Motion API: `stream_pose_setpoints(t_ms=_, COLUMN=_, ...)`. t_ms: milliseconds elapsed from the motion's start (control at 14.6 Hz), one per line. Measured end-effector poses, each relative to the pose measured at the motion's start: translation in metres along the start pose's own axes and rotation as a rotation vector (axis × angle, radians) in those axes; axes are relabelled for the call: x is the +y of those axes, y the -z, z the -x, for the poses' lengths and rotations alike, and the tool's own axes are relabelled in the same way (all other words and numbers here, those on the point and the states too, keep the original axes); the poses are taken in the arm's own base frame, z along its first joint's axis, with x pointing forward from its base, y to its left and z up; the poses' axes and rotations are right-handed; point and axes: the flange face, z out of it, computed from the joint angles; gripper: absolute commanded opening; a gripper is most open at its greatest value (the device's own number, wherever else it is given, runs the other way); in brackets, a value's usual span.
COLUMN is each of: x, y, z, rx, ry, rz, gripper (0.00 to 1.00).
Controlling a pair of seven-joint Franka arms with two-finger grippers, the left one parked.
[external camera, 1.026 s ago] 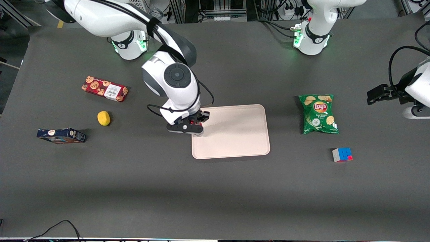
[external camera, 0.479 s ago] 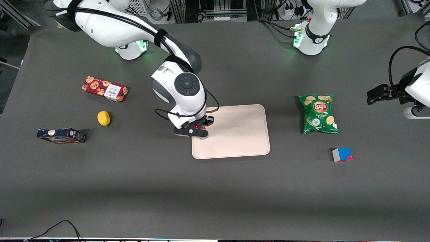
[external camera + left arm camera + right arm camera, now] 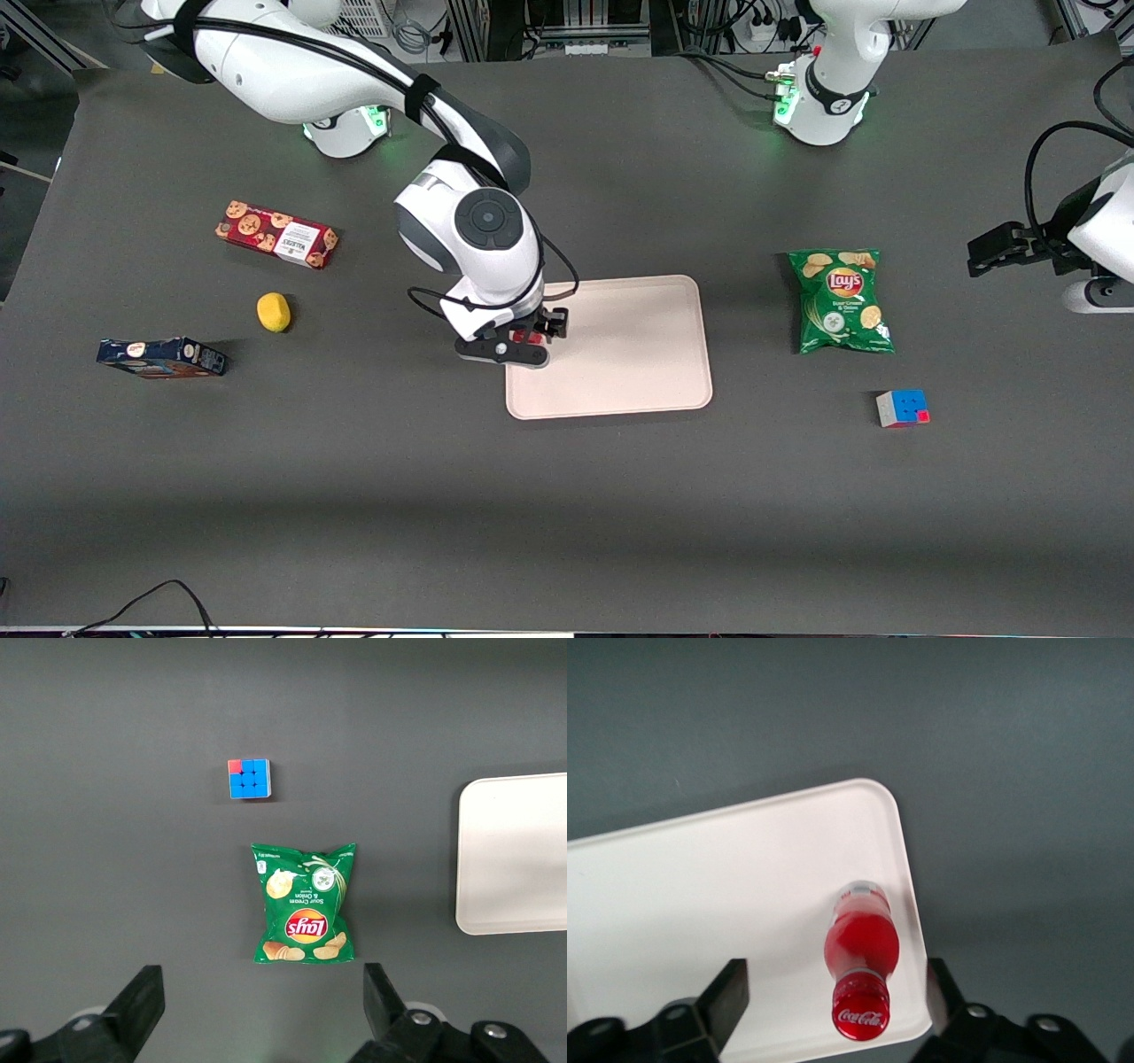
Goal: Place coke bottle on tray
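Observation:
The coke bottle [image 3: 862, 948] stands upright on the pale pinkish-beige tray [image 3: 700, 886], close to the tray's edge and near one rounded corner. Its red cap with white script faces the wrist camera. My right gripper [image 3: 835, 992] is open above it, with one black finger on each side of the bottle and apart from it. In the front view the gripper [image 3: 532, 335] hangs over the tray [image 3: 629, 354] at the end toward the working arm, and only a bit of the red bottle [image 3: 524, 338] shows under it.
A red cookie box [image 3: 276, 234], a lemon [image 3: 274, 312] and a dark blue box [image 3: 161, 357] lie toward the working arm's end. A green chips bag [image 3: 840, 299] and a colour cube [image 3: 903, 408] lie toward the parked arm's end.
The gripper moved with the bottle onto the tray's edge area, then its fingers spread and let go of the bottle.

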Motion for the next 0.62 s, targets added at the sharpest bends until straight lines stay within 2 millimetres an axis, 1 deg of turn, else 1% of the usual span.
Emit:
stream_pose_setpoints(t_ms=68, x=0.003, y=0.014, z=-0.005, rx=0.019, ry=-0.011, rz=-0.013, gripper=1.0)
stream_pose_setpoints(t_ms=137, x=0.009, y=0.033, z=-0.013, rx=0.047, ry=-0.026, rz=-0.025, gripper=1.0)
stream_pose_setpoints(t_ms=205, x=0.022, y=0.055, z=-0.022, rx=0.079, ry=-0.048, rz=-0.032, gripper=1.0)
stream_pose_setpoints(t_ms=274, x=0.041, y=0.078, z=-0.034, rx=0.111, ry=-0.07, rz=-0.033, gripper=1.0)
stream_pose_setpoints(t_ms=410, x=0.089, y=0.121, z=-0.058, rx=0.178, ry=-0.094, rz=-0.03, gripper=1.0)
stream_pose_setpoints(t_ms=547, x=0.133, y=0.158, z=-0.073, rx=0.195, ry=-0.062, rz=-0.049, gripper=1.0)
stream_pose_setpoints(t_ms=615, x=0.158, y=0.175, z=-0.08, rx=0.196, ry=-0.054, rz=-0.06, gripper=1.0)
